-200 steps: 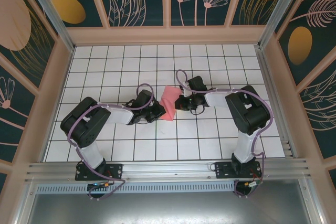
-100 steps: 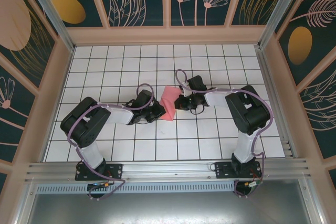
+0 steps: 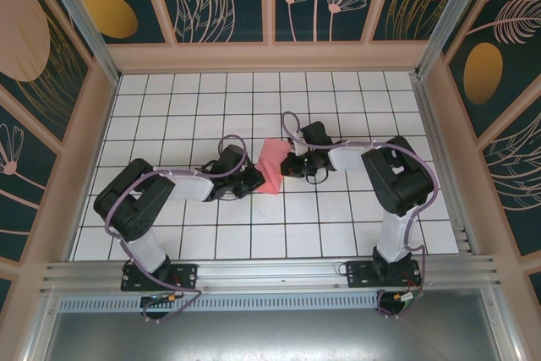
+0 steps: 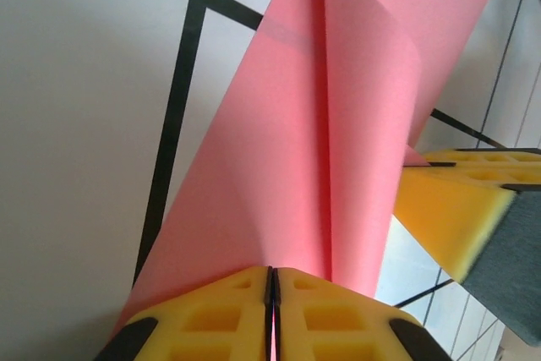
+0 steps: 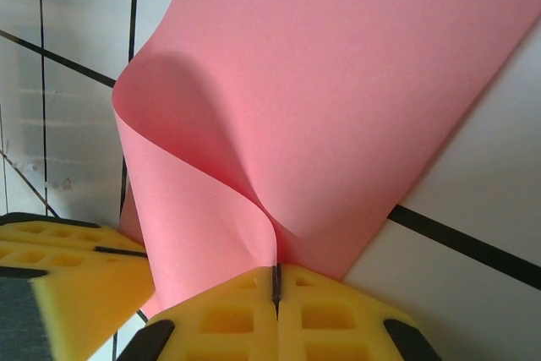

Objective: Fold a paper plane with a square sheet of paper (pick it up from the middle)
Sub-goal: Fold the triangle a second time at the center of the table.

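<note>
Right gripper pinches one square sheet of paper point(image 3: 272, 165) at centre of the grid table point(image 3: 169, 107). Left gripper point(image 4: 270, 289) shut on top of it near its left edge, right gripper point(image 5: 275, 285) clamped on opp. edge. Sheet curls btwn them w/ a centre crease.

One pink paper sheet point(image 3: 271, 166), two robot arms point(image 3: 182, 184) point(image 3: 359, 158), two end effectors point(image 4: 270, 293) point(image 5: 275, 289)

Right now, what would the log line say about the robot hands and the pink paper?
left gripper: shut, empty, pressing on pink paper | right gripper: shut on pink paper | shape: creased, curved between them | fold: unfinished
</note>
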`<action>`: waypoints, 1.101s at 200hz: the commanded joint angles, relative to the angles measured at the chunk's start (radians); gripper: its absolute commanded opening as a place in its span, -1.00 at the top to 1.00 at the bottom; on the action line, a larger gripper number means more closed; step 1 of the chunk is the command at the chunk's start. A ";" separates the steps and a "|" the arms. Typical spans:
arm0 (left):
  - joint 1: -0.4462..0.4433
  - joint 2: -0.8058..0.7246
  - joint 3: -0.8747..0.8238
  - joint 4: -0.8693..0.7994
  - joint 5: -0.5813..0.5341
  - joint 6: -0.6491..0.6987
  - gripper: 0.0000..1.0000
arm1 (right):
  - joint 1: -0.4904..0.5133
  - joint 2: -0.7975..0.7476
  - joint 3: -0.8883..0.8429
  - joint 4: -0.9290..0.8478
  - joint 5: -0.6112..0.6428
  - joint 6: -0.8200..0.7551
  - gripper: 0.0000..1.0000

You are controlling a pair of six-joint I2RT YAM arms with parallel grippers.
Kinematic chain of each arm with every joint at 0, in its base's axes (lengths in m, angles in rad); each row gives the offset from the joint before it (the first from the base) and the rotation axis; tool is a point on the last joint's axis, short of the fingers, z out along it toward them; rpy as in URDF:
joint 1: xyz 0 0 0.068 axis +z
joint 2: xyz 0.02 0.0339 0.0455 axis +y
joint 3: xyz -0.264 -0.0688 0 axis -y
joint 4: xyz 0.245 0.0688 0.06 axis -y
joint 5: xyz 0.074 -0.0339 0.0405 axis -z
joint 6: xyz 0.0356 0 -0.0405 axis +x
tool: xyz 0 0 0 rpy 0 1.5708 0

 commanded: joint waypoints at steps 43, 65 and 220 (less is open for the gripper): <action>0.006 -0.125 0.008 0.067 -0.050 -0.010 1.00 | 0.010 0.033 0.003 -0.039 0.027 -0.022 0.86; 0.019 -0.058 0.053 0.117 -0.002 -0.015 1.00 | 0.010 0.034 0.003 -0.038 0.026 -0.021 0.87; 0.021 0.158 0.113 0.050 0.008 -0.006 1.00 | 0.009 0.041 0.007 -0.040 0.025 -0.023 0.86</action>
